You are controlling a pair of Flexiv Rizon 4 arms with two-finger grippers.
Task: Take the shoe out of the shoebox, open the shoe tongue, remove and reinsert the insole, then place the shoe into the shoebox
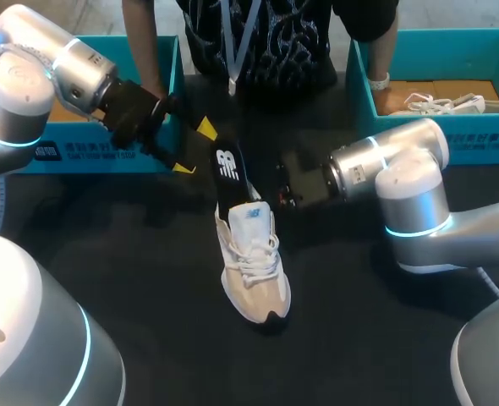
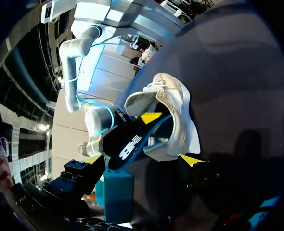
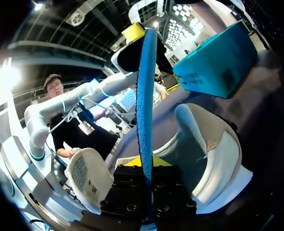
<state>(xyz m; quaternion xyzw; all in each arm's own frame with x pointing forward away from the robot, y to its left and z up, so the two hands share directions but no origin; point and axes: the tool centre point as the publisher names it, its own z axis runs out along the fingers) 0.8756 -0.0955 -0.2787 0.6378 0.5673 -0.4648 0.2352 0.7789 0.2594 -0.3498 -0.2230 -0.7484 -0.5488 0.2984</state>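
Visibly, white logo (image 1: 226, 161) on the insole (image 1: 232, 188) — right gripper (image 3: 146, 166) clamped on it, left gripper (image 1: 195, 147) jaws apart.

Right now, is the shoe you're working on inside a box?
No, the shoe lies on the black table, outside any box.

Noted one dark surface (image 1: 131, 279), black and matte, spanning the head view side to side. Carried soft shadows near its middle. Showed in both wrist views too, plain and dark. Could not tell the material.
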